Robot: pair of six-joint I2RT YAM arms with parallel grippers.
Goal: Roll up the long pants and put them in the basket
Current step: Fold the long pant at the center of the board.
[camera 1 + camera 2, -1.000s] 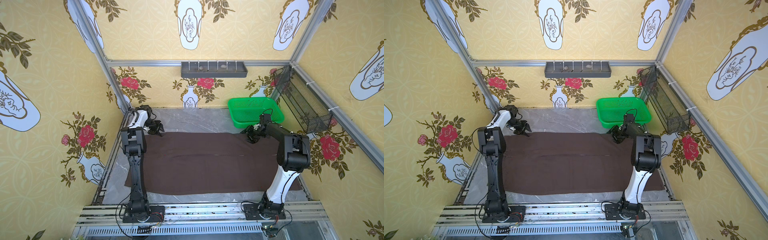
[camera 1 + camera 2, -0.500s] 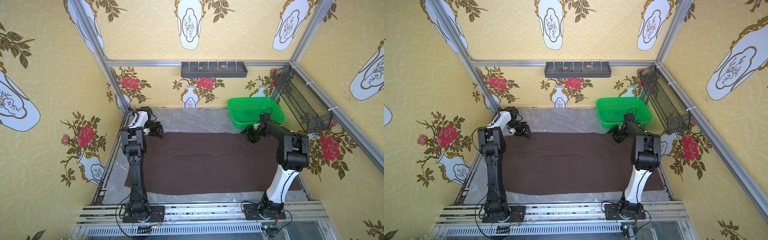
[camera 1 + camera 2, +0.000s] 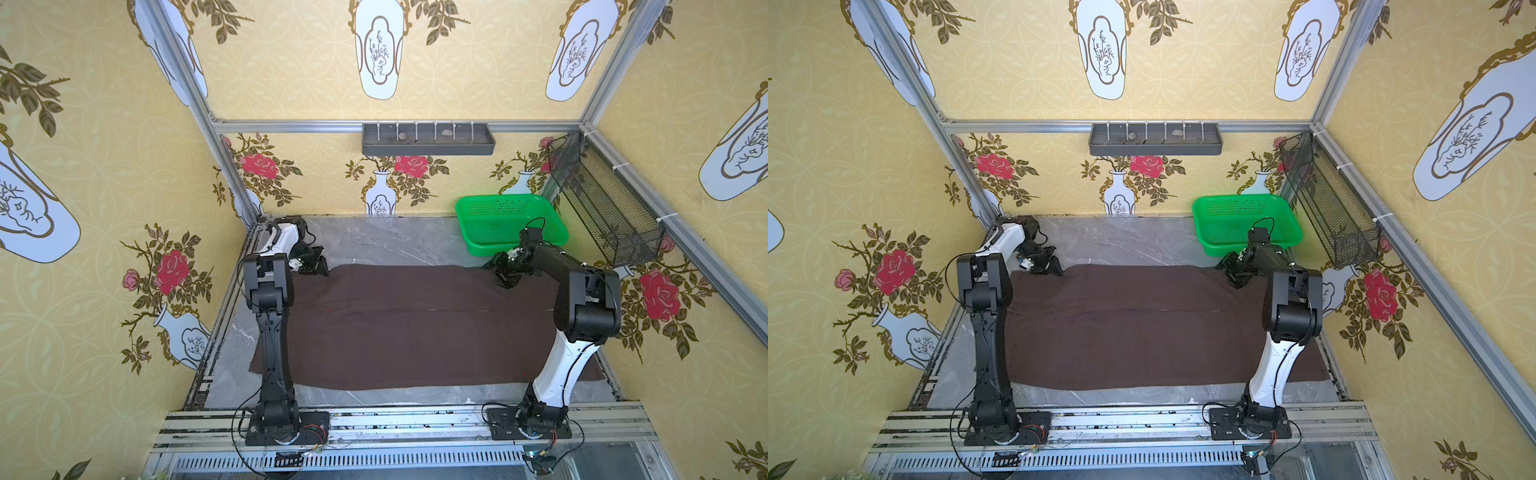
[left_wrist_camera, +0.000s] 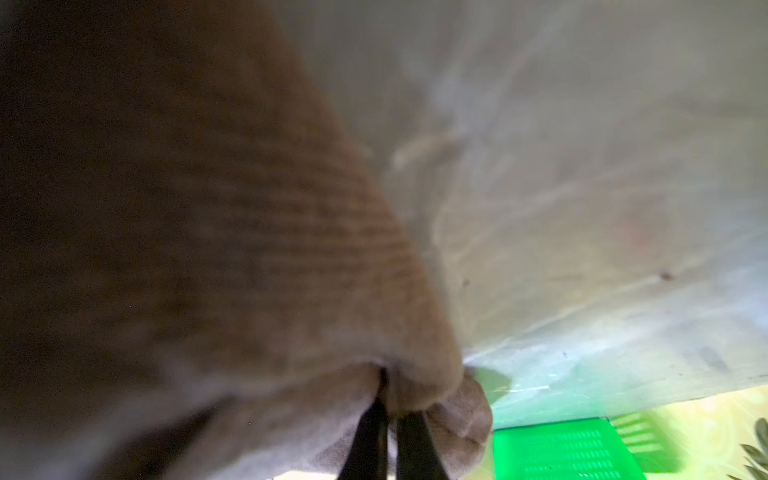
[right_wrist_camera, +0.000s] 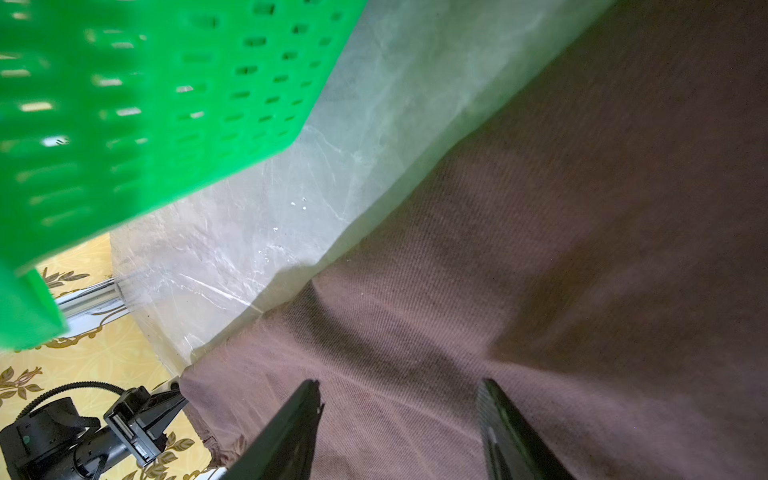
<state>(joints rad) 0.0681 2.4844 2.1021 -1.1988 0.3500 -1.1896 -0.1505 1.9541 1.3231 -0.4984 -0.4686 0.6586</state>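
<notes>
The long pants (image 3: 415, 324) (image 3: 1133, 328) are dark brown and lie spread flat across the grey marble table in both top views. My left gripper (image 3: 320, 268) (image 3: 1054, 268) sits at their far left corner. In the left wrist view the left gripper (image 4: 392, 409) is shut on a pinched fold of the brown fabric (image 4: 208, 249). My right gripper (image 3: 505, 274) (image 3: 1235, 274) hovers at the far right edge. In the right wrist view the right gripper (image 5: 399, 386) stands open just over the cloth (image 5: 540, 249), nothing between its fingers.
A green perforated basket (image 3: 507, 220) (image 3: 1241, 220) (image 5: 124, 104) stands at the back right, close behind the right gripper. A black mesh basket (image 3: 602, 203) hangs on the right wall and a grey shelf (image 3: 428, 139) on the back wall. Bare tabletop (image 3: 395, 241) lies behind the pants.
The left gripper has closed on the pants' far left corner. The right gripper stays open and has hardly shifted.
</notes>
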